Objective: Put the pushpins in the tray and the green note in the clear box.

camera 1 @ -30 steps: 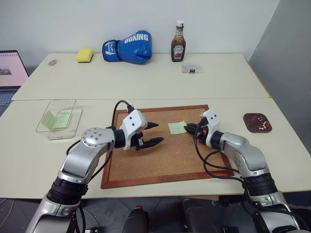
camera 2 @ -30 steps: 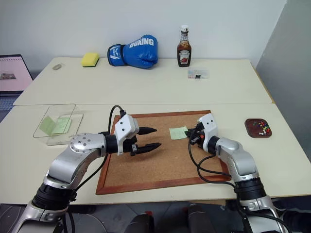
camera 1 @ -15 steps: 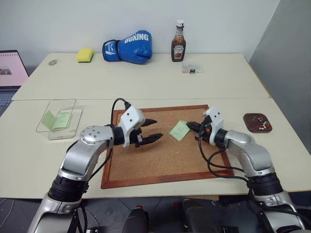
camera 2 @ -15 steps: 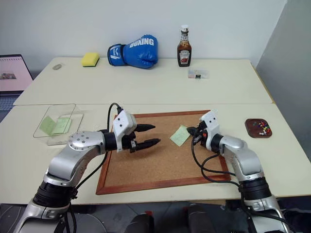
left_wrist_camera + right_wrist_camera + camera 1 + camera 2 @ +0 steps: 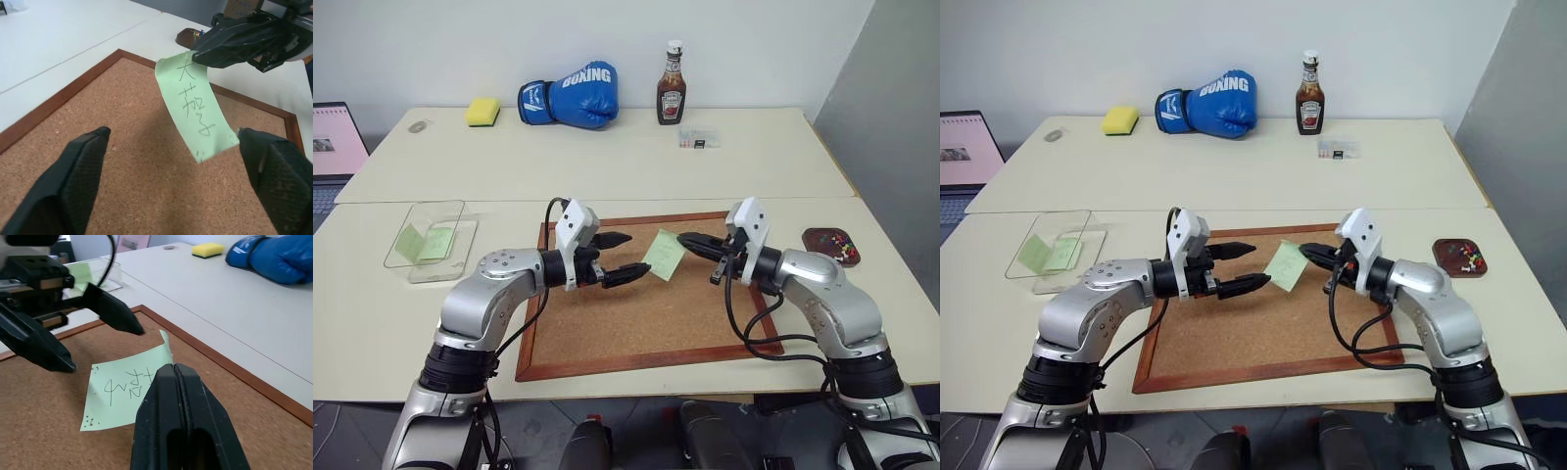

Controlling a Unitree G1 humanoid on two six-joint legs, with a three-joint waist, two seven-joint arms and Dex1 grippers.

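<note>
Far left on the surface (image 5: 607, 162): the clear box (image 5: 429, 238), with pale green paper inside. At the back, a yellow sponge (image 5: 483, 111), a blue boxing glove (image 5: 570, 95) and a sauce bottle (image 5: 672, 84). Mid-surface, a wood-framed corkboard (image 5: 646, 304). Above it, the left tool (image 5: 623, 257), jaws spread wide and gripping nothing, tips aimed at the green note (image 5: 663, 255) just beside them — in the left wrist view the note (image 5: 194, 104) hangs between the 2 fingers (image 5: 80, 171), touching neither. Handwriting visible on the note's face. Next, the right tool (image 5: 685, 240), clenched on the note's upper edge, holding it in the air over the corkboard; pinch plain in the right wrist view (image 5: 175, 374). Far right, the dark brown tray (image 5: 831, 247) on the surface, holding pushpins (image 5: 844, 250) of mixed colours, well apart from both tools.
</note>
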